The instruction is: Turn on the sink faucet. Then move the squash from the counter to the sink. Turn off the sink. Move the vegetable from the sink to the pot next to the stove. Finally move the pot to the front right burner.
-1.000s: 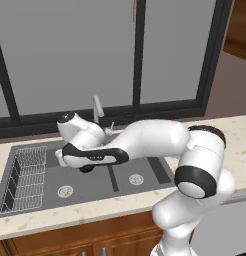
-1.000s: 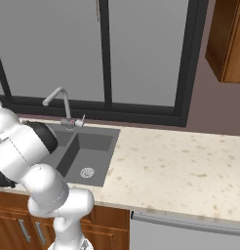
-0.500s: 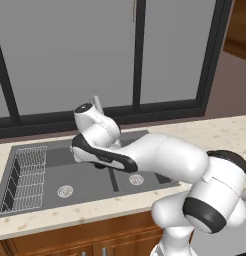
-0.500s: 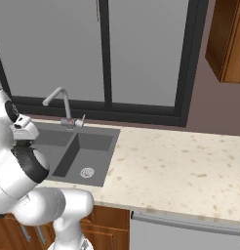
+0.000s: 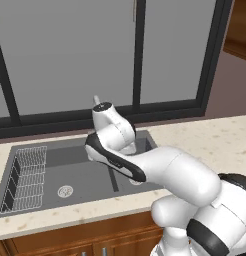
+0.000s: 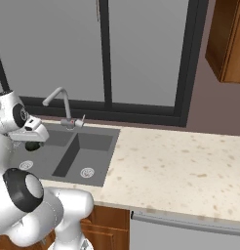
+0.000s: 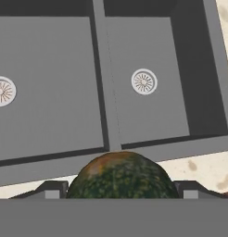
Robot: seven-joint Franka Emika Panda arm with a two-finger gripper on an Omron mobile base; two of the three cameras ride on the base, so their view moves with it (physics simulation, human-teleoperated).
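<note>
The squash point(image 7: 121, 178), round, dark green with an orange patch, sits between my two fingertips point(image 7: 53, 190) at the bottom of the hand view. My gripper point(image 7: 120, 190) is shut on it and hangs above the front rim of the sink point(image 7: 109, 115), over the divider between the two basins. In the right base view the gripper point(image 6: 31, 144) is at the left, beside the sink point(image 6: 88, 146). The sink faucet point(image 6: 63, 105) stands behind the basins with its lever point(image 6: 82, 121) at the side. My arm hides most of the faucet point(image 5: 96, 99) in the left base view.
A wire rack point(image 5: 27, 180) lies in the left basin of the sink point(image 5: 60, 170). Round silver drains point(image 7: 143, 81) sit in each basin. The speckled counter point(image 6: 180, 166) stretches to the right, with dark window frames behind and a wooden cabinet point(image 6: 229, 44) at the upper right.
My arm has swung from the left basin toward the sink's middle, and the hand has moved right. The elbow has come forward toward the cameras.
</note>
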